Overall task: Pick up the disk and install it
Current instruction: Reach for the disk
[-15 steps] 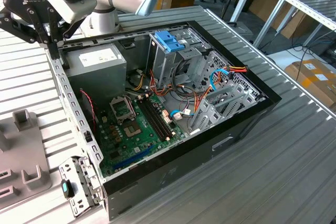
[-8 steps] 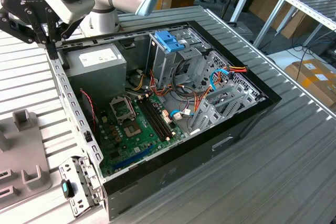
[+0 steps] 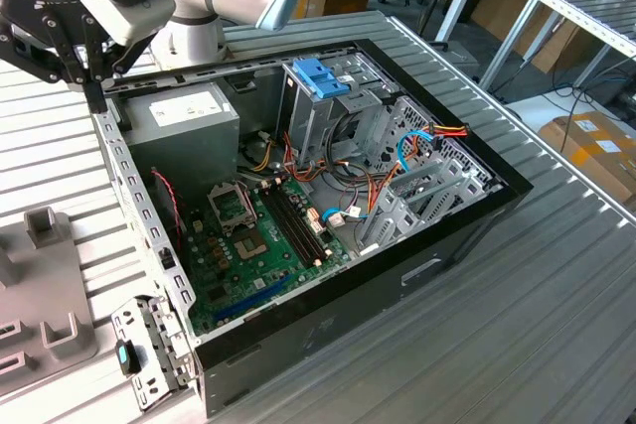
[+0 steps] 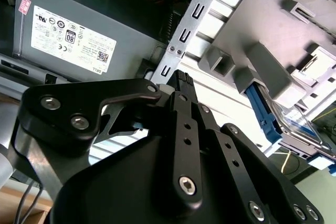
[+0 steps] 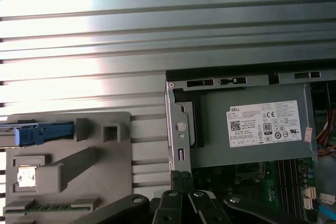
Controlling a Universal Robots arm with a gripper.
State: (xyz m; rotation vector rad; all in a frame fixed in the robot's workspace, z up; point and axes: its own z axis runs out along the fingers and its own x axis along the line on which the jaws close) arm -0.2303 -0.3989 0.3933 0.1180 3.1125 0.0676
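Ribbed metal table lies wide around the open computer case, giving you free room on most sides. Just beside the case, on the exterior view's left, sits the grey holder. The gripper hangs over the case's perforated edge near the power supply, fingers pressed together on nothing. The disk lies in the holder, apart from the case.
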